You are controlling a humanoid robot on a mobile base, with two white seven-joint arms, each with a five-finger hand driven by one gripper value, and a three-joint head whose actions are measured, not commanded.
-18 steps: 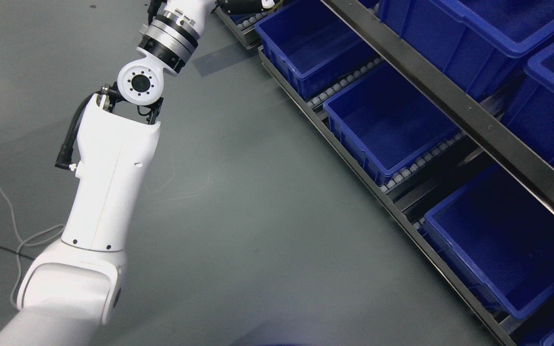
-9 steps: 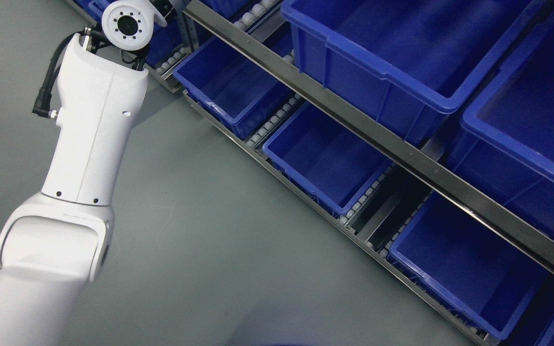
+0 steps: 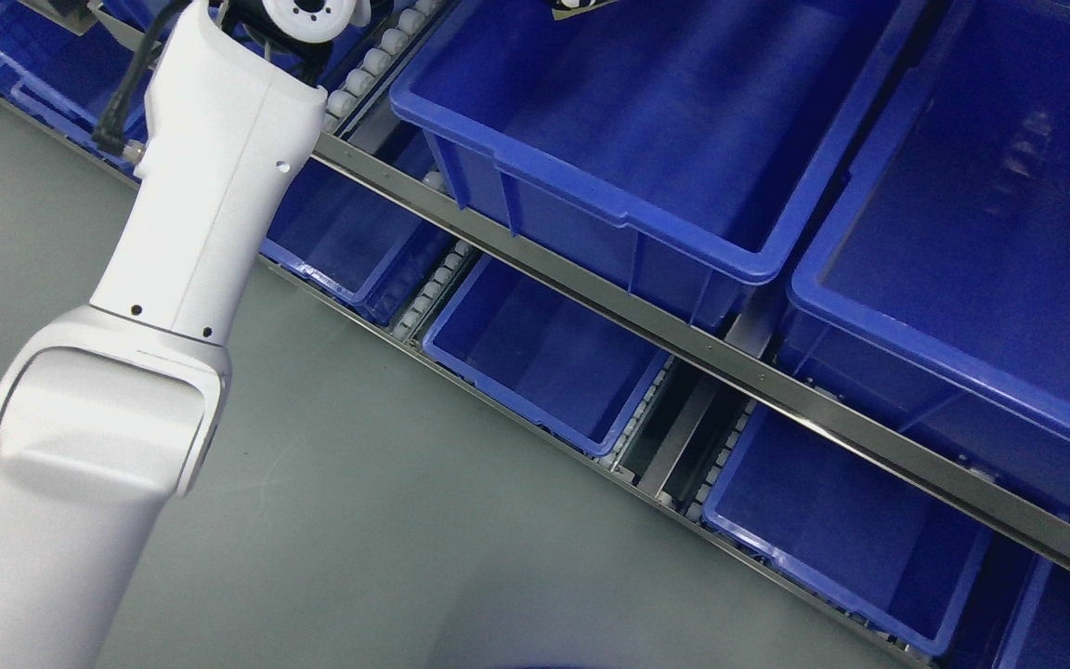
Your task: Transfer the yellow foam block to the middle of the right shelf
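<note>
- The robot's white left arm is reaching up from the lower left corner and running out past the top edge, so its hand is sitting outside the head view; I cannot tell whether it is released, clenched or grasping anything.
- The right arm is not showing at all.
- The yellow foam block is not appearing anywhere in view; a small dark-and-pale scrap is peeking in at the top edge above the large blue plastic bin, too cropped to identify.
- That bin is sitting on the upper level of a steel-railed roller shelf, with more blue bins lying on the level below, all showing bare floors.
- Judging by the task, the block is being carried or waiting out of frame.
- Foam should be handling light and soft, yielding under the fingers and unlikely to break; gripping across its two broad opposite faces with modest pressure seems wisest.
</note>
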